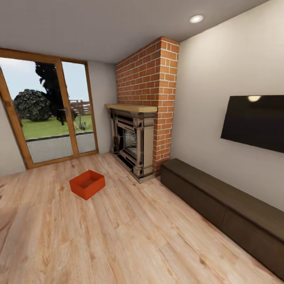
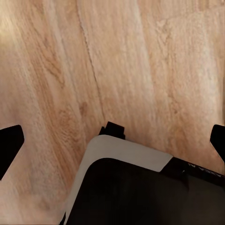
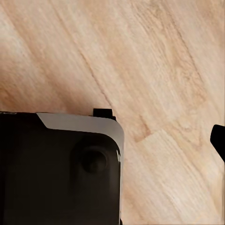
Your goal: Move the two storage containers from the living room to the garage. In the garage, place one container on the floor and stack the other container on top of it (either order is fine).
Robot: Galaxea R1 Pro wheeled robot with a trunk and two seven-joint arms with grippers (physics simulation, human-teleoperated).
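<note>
One orange-red storage container (image 1: 87, 184) sits open-topped and empty on the living room's light wood plank floor (image 1: 130, 236), ahead and to the left, between the glass doors and the fireplace. The other container and the garage are out of view. In the left wrist view, my left gripper (image 2: 112, 146) is open, its black fingertips (image 2: 9, 145) wide apart over bare planks with nothing between them. My right gripper (image 3: 112, 143) hangs over the planks too, one fingertip (image 3: 219, 140) showing far out at the frame's edge; it holds nothing.
An ornate fireplace (image 1: 132, 144) with a brick column (image 1: 152, 86) stands ahead. A long low dark cabinet (image 1: 225, 205) runs along the right wall under a wall TV (image 1: 254, 120). Wood-framed glass doors (image 1: 51, 114) stand far left. My dark base (image 2: 140, 192) lies below both wrists.
</note>
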